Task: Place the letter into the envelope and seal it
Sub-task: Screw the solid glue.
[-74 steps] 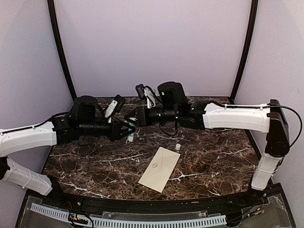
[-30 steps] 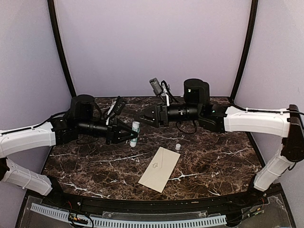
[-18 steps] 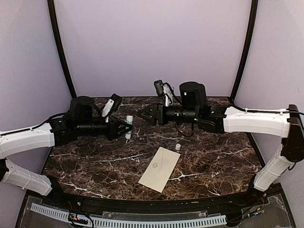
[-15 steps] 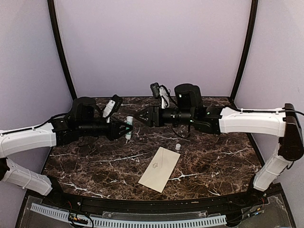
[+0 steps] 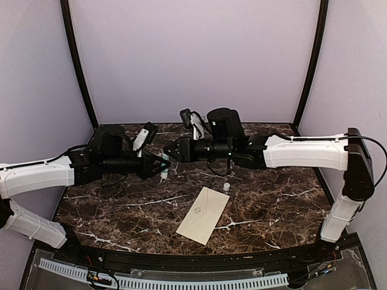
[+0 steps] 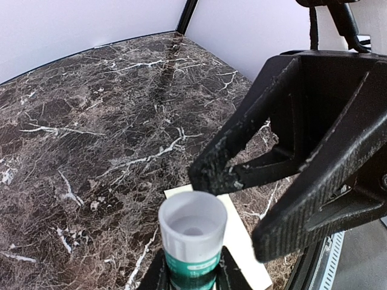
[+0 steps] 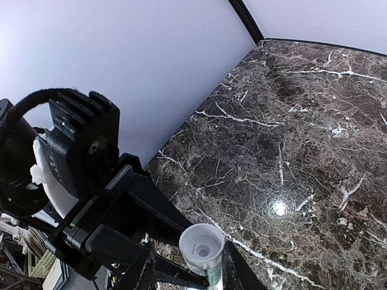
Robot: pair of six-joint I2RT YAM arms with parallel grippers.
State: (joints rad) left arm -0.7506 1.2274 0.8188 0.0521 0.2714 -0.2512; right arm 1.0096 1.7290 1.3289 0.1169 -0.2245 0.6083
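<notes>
At about ten o'clock on the dark marble-patterned table (image 5: 272, 205), the two arms are meeting nose to nose. The left gripper (image 5: 158, 167) is clamping a small white glue tube with a green label (image 6: 192, 241), holding it up so its hollow white end faces the other arm. The right gripper (image 5: 168, 152) is straddling that end with its jaws apart and, as far as I can tell, not pinching it. To my eye one arm is steadying the tube so the other can work it. The long cream-yellow paper envelope (image 5: 203, 215) is lying flat near six o'clock, well apart from both grippers, ready for sealing. A small white cap (image 5: 227, 187) is sitting at its one o'clock. I am not seeing the letter as a separate sheet, so it may already be tucked inside
</notes>
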